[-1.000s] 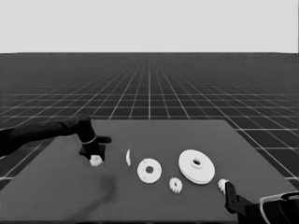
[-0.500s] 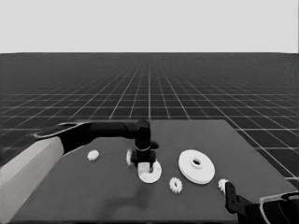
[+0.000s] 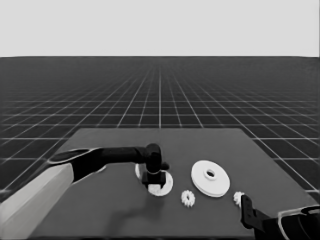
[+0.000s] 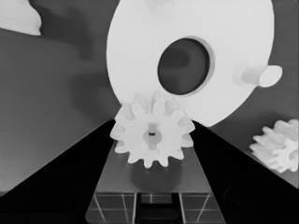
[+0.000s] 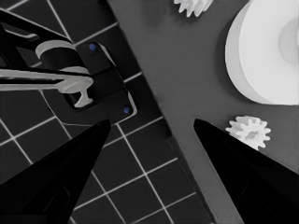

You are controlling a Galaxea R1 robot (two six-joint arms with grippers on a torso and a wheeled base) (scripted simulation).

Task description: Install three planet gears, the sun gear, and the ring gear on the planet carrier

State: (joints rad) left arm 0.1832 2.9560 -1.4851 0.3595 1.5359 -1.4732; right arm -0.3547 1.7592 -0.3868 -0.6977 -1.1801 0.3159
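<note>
Dark and flat, the bench [image 3: 125,210] lies before a gridded floor that runs back to a pale band above the horizon. Nearest to us, at the lower right corner of the head view, we see the right end effector [image 3: 245,209] parked by the bench's near right corner, its two fingers spread apart with nothing between them. Just beside it lies one small gear [image 3: 238,198], and a second gear [image 3: 187,198] lies a little to the left, near the front of the larger round part [image 3: 210,178], which rests flat on the bench right of centre. Left of that, we find the left end effector [image 3: 152,181] reaching in from the left, directly over the smaller round part [image 3: 161,185]. In the left wrist view its fingers [image 4: 70,177] are clamped on a third gear [image 4: 153,132], one on each side, at the rim of the smaller round part, beside that part's dark centre hole; a short peg [image 4: 259,74] stands up from the same part. Just behind the arm we glimpse a thin white piece [image 3: 137,170].
</note>
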